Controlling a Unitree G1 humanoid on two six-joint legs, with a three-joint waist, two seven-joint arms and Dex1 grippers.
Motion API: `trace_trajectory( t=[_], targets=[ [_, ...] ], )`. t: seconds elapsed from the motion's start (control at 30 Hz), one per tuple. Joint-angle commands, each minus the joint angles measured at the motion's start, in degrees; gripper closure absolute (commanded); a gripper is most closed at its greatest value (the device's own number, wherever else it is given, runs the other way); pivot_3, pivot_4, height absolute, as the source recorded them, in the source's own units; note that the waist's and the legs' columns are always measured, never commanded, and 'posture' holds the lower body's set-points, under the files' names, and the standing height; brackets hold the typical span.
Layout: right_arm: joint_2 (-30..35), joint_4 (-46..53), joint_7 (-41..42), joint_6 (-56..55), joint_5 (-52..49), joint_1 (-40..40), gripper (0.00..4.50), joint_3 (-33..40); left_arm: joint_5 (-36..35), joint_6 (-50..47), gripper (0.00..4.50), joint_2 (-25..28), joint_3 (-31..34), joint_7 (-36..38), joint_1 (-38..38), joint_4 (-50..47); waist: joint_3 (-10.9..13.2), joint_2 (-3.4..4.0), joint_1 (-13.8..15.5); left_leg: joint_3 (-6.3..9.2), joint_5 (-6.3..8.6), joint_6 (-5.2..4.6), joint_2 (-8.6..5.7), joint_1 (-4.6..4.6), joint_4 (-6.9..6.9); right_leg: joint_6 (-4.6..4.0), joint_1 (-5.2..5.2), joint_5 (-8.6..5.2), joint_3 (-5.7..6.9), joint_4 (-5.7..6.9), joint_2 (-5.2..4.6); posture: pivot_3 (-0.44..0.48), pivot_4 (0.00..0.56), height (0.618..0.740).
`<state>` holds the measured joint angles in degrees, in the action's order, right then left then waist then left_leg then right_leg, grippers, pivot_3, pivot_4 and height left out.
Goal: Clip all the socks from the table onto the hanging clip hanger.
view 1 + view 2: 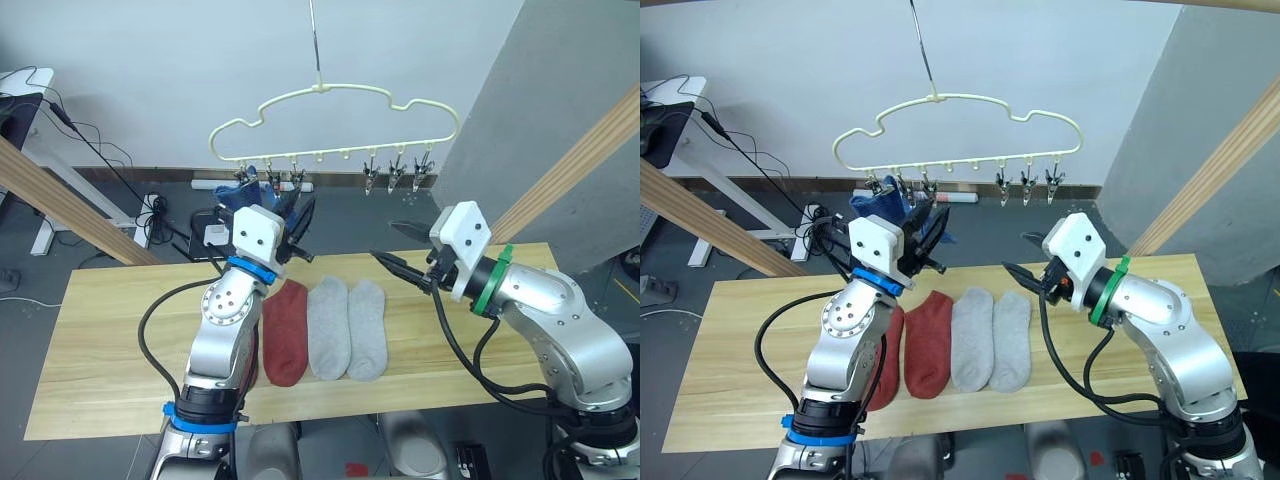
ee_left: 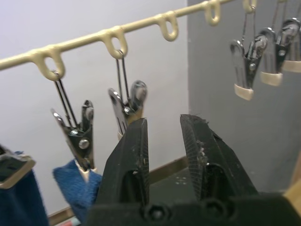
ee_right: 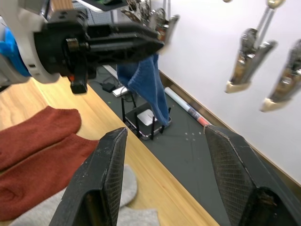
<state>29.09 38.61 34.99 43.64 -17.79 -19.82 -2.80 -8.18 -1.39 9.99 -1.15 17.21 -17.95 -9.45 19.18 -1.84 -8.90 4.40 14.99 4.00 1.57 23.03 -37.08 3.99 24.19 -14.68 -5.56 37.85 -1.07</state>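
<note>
The pale-yellow clip hanger (image 1: 322, 89) hangs above the far side of the table (image 1: 110, 330). Two blue socks (image 1: 880, 203) hang from its leftmost clips. My left gripper (image 1: 296, 214) is raised just below the third clip (image 2: 129, 106). It is open by a narrow gap with nothing between its fingers. My right gripper (image 1: 402, 246) hovers partly open and empty over the table's far edge, right of centre. Two rust-red socks (image 1: 930, 340) and two light grey socks (image 1: 347, 330) lie side by side on the table. My left arm partly hides one red sock.
Slanted wooden poles (image 1: 60, 205) stand at both sides of the table. Three bare metal clips (image 1: 398, 176) hang at the hanger's right end. Cables and a power strip (image 1: 212, 235) lie on the floor behind the table.
</note>
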Motion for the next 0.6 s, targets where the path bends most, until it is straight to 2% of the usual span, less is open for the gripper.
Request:
trace_trajectory(
  t=[0.03, 0.23, 0.6],
  targets=[
    [0.9, 2.5, -0.4, -0.4, -1.3, 0.1, 1.78, 1.6, 1.3, 2.0, 3.27, -1.0, 1.3, -3.0, 0.5, -2.2, 0.0, 0.0, -0.1, 0.0, 0.0, 0.0, 0.0, 0.0, 0.0, 0.0, 0.0, 0.0, 0.0, 0.0, 0.0, -0.297, 0.322, 0.74],
    [1.7, 2.2, -1.0, -0.7, -1.7, 0.0, 1.78, 1.3, 2.9, 2.3, 3.27, -1.8, 1.8, -5.5, 0.6, -1.9, 0.0, 0.0, -0.4, 0.01, 0.0, 0.0, 0.0, -0.01, -0.01, 0.0, -0.02, 0.0, 0.01, 0.01, 0.0, -0.296, 0.322, 0.74],
    [1.7, 2.2, -2.1, -0.9, -2.3, -0.3, 1.78, 0.6, 2.5, 2.0, 3.27, -2.2, 0.9, -4.5, -0.6, -0.2, 0.0, 0.0, -0.7, 0.01, 0.0, 0.0, 0.0, -0.01, -0.01, 0.0, -0.02, 0.0, 0.01, 0.02, 0.0, -0.303, 0.321, 0.74]
  ],
)
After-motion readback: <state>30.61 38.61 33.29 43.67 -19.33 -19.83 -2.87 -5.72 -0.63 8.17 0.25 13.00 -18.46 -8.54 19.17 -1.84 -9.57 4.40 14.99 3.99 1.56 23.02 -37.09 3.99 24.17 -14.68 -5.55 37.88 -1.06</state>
